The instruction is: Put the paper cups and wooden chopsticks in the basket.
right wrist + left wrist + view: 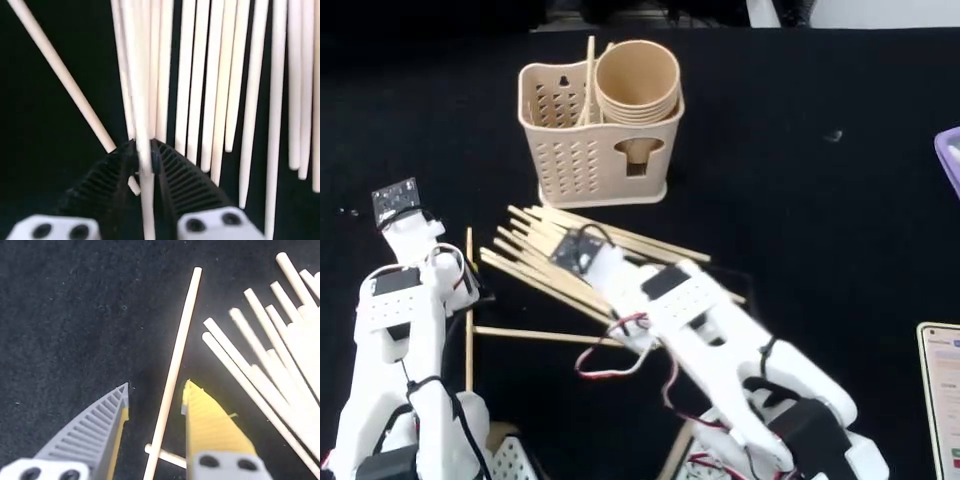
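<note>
Left wrist view has my left hand released, jaws spread on either side of a lone chopstick. It runs lengthwise between them, so closing should catch it across its long axis. On the high view that stick points from the near edge of the worktop toward the far edge, on the left-edge side of the fanned pile. My right hand is clenched on the held chopstick, which runs straight away from the hand, in line with its neighbours. The basket sits toward the far edge beyond the pile, with the paper cups already inside. I reckon the right arm is nearer.
</note>
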Available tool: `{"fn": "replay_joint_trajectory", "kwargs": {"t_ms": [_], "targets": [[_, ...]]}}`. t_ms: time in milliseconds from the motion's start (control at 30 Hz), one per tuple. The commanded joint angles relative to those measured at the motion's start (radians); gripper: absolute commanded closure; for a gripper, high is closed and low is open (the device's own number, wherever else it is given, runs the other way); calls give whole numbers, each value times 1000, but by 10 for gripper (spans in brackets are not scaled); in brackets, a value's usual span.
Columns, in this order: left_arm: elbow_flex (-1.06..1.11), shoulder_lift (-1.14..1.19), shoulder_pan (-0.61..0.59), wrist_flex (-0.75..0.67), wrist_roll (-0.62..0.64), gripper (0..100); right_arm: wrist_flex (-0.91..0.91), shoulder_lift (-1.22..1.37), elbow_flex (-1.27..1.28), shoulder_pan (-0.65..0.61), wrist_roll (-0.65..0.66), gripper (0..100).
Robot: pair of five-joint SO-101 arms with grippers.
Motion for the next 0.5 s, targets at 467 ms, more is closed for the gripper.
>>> {"fn": "replay_joint_trajectory", "kwargs": {"t_ms": [467], "targets": [[-58, -8, -87, -3, 3, 820, -167, 193, -223, -187, -133, 821]]}}
